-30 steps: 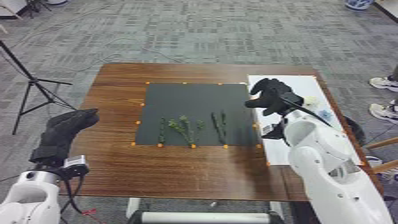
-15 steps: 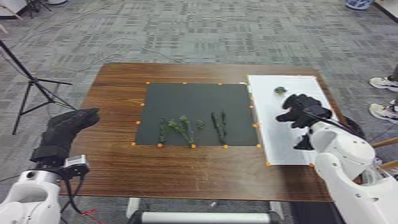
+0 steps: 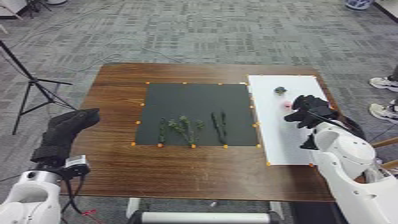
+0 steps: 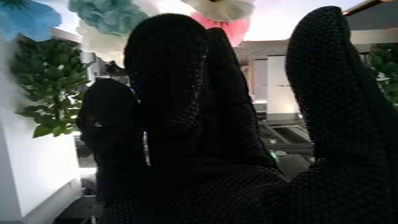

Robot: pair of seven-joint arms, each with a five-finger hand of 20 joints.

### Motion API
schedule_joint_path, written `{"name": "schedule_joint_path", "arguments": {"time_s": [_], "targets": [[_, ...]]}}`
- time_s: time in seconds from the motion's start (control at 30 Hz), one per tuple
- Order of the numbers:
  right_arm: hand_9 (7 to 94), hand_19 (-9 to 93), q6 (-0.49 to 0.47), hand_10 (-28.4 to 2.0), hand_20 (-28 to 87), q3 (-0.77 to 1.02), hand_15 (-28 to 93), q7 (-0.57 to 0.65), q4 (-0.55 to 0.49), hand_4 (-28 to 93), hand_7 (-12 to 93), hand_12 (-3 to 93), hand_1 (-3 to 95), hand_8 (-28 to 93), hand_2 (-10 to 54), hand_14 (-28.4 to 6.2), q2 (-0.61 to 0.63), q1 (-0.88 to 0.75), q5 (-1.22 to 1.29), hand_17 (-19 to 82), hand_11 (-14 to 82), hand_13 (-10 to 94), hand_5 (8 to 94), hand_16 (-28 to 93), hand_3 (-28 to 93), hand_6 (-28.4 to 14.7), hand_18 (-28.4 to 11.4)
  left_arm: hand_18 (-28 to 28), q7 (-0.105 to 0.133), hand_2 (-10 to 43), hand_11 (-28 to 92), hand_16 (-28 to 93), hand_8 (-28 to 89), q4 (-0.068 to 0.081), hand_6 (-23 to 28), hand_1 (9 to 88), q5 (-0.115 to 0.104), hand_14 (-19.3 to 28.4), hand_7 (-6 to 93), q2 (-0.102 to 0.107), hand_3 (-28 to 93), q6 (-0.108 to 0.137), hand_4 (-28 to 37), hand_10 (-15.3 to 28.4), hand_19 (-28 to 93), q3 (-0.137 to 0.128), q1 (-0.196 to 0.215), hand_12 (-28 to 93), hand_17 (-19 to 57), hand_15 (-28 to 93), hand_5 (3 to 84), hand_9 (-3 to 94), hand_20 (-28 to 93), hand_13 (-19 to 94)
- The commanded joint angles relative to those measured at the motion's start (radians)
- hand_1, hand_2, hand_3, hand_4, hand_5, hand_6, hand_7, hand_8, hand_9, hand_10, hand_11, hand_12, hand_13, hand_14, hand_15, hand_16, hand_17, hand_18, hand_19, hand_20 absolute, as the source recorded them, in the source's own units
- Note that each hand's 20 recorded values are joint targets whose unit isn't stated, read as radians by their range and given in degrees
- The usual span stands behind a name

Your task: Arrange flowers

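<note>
In the head view my right hand (image 3: pixel 312 111) is over the right part of the white board (image 3: pixel 280 145). A small blue-grey flower (image 3: pixel 281 90) lies beyond it, and a pink flower (image 3: pixel 288 104) shows beside its fingers. Green sprigs (image 3: pixel 186 127) and dark stems (image 3: pixel 219 127) lie on the dark mat (image 3: pixel 195 102). My left hand (image 3: pixel 71 125) is at the table's left edge, fingers relaxed. In the right wrist view my right hand (image 4: pixel 191 175) has partly curled fingers and the thumb apart, holding nothing. Around it are blue (image 4: pixel 27 20), teal (image 4: pixel 108 16), pink (image 4: pixel 233 29) and cream (image 4: pixel 222 7) flowers, and green leaves (image 4: pixel 44 75).
Small orange markers (image 3: pixel 138 122) edge the dark mat and the white board. Bare brown wood (image 3: pixel 178 175) of the table lies nearer the robot. A black tripod (image 3: pixel 34 80) stands on the floor at the left.
My right hand has moved right across the white board from its inner edge, then a little to the right again. The blue-grey and pink flowers have come into sight. My left hand has stayed still.
</note>
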Motion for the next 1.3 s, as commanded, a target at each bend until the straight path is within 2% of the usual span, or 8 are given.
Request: {"name": "schedule_joint_path", "arguments": {"time_s": [0.03,0.47,0.57,0.9,1.0,1.07,1.17,1.3], "targets": [[64.0,93,0.015,-13.5,51,-0.002,54,0.009,0.032,-20,15,15.3,38.4,-7,-9.5,-3.9,-0.014,0.005,-0.023,56,9.8,86,57.4,34,66,-3.9,-16.7,11.7,0.003,-1.3,21,-1,-8,-0.001,2.5,30.1,0.0,17.3,17.3,-0.013,67,-0.012,-17.7,14.1,5,0.003,0.0,12,7.2,20,53.7,53.1,17,41],[71.1,93,0.084,-12.4,51,-0.054,54,0.039,0.092,-20,17,14.4,45.6,-9,-9.5,-3.6,-0.011,0.034,-0.035,58,11.8,87,64.1,33,67,-2.3,-15.5,11.7,0.005,-1.3,21,-1,-8,0.0,2.4,30.0,-0.002,17.3,17.4,-0.016,67,-0.01,-17.6,14.1,5,0.001,0.0,12,7.1,20,53.6,53.0,17,41],[76.8,93,0.122,-11.5,52,-0.06,53,0.037,0.084,-21,17,15.8,54.0,4,-9.5,-3.0,0.002,0.036,-0.021,60,11.5,90,69.4,34,61,-1.7,-14.9,11.7,0.007,-1.3,21,-1,-8,0.0,2.5,30.0,-0.003,17.3,17.3,-0.014,67,-0.006,-17.7,14.1,5,-0.006,0.002,12,7.1,20,53.6,53.1,17,41],[86.9,93,0.153,-10.9,53,-0.096,52,-0.041,-0.072,-17,19,26.1,59.1,8,-9.5,-2.0,0.047,0.056,0.052,63,6.5,92,78.6,36,62,-0.4,-14.0,11.7,0.007,-1.2,21,-1,-8,0.018,2.5,30.0,-0.002,17.3,17.3,0.03,67,0.007,-17.6,14.1,5,-0.064,0.014,12,7.2,20,53.7,53.0,17,41],[87.2,93,0.159,-11.1,53,-0.145,52,-0.078,-0.113,-17,19,26.4,59.0,8,-9.5,-2.0,0.043,0.096,0.073,63,6.5,92,78.9,37,62,0.1,-14.0,11.6,0.011,-1.3,21,-1,-8,0.021,2.4,30.0,-0.002,17.3,17.4,0.028,67,0.019,-17.6,14.1,5,-0.079,0.021,12,7.3,20,53.7,53.1,17,41],[87.3,93,0.14,-11.0,54,-0.196,53,-0.092,-0.126,-17,19,26.6,58.9,7,-9.5,-2.1,0.027,0.148,0.107,63,6.4,92,79.2,37,62,0.4,-13.9,11.5,0.018,-1.2,21,-1,-8,0.028,2.4,30.0,-0.014,17.3,17.7,0.026,67,0.041,-17.7,14.1,5,-0.072,0.021,12,7.5,20,53.9,53.3,17,41],[87.4,93,0.089,-10.9,55,-0.282,53,-0.119,-0.125,-17,19,26.7,58.4,7,-9.5,-2.1,-0.007,0.238,0.16,62,6.3,92,79.2,37,63,0.6,-14.0,11.5,0.032,-0.1,22,-1,-8,0.042,2.4,29.4,-0.061,17.4,17.9,0.022,67,0.072,-18.3,14.2,5,-0.045,0.015,12,7.8,20,54.0,53.7,17,42],[87.3,93,-0.003,-10.7,55,-0.365,53,-0.165,-0.114,-18,20,26.6,58.3,7,-9.5,-2.0,-0.084,0.331,0.229,62,6.2,91,79.2,37,63,0.8,-14.0,11.3,0.035,9.1,22,-2,-8,0.062,2.4,25.9,-0.099,17.6,18.1,0.027,69,0.119,-25.0,14.4,5,0.002,-0.015,12,8.3,21,54.9,54.5,17,42]]}}
